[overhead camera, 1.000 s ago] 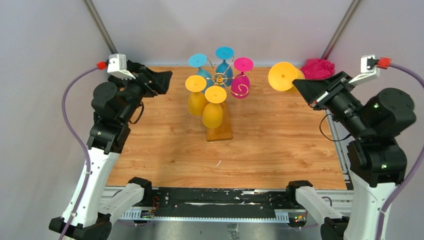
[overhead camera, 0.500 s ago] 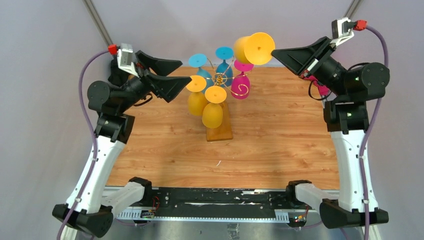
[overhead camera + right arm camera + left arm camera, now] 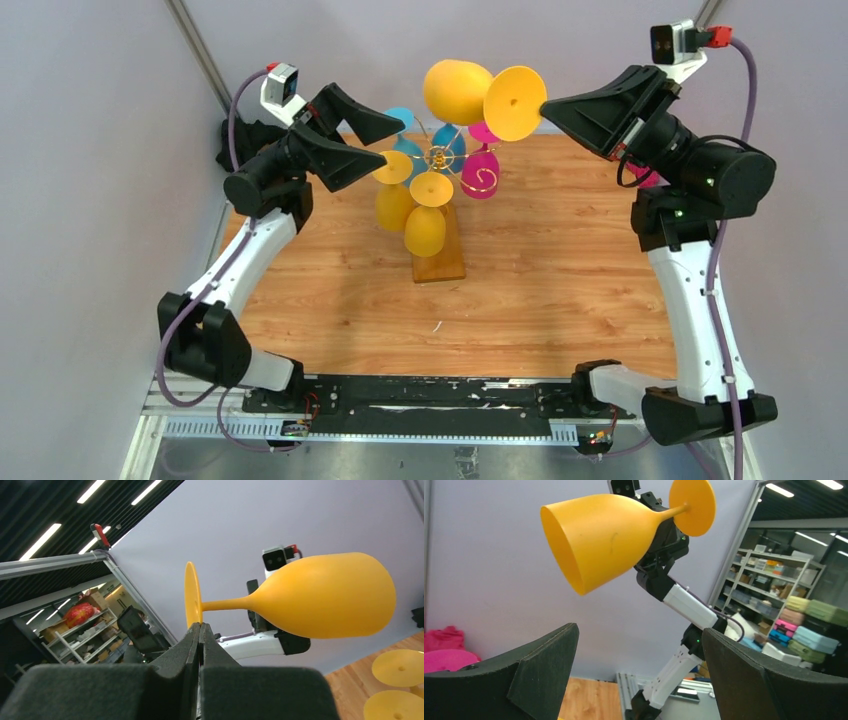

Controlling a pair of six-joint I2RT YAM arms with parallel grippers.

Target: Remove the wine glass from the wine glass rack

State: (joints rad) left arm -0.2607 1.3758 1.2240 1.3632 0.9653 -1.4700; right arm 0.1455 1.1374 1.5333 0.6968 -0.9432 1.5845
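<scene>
My right gripper point(image 3: 545, 105) point(image 3: 201, 626) is shut on the foot rim of a yellow wine glass point(image 3: 455, 90) point(image 3: 325, 597). It holds the glass sideways in the air above the wine glass rack point(image 3: 440, 157), bowl pointing left. The gold wire rack stands on its amber wooden base point(image 3: 440, 265). Several glasses hang on it upside down, among them a yellow one point(image 3: 425, 228), a blue one point(image 3: 449, 135) and a pink one point(image 3: 482, 170). My left gripper point(image 3: 385, 145) point(image 3: 639, 650) is open wide and empty, raised left of the rack, below the held glass point(image 3: 609, 535).
A pink cloth point(image 3: 444, 637) lies at the back right of the wooden table point(image 3: 580, 290). In the left wrist view the right arm point(image 3: 684, 605) crosses behind the held glass. Grey walls enclose the table on three sides.
The right arm has raised the yellow glass and carried it left to above the rack. The left arm has risen and reached toward the rack, its jaws staying wide open.
</scene>
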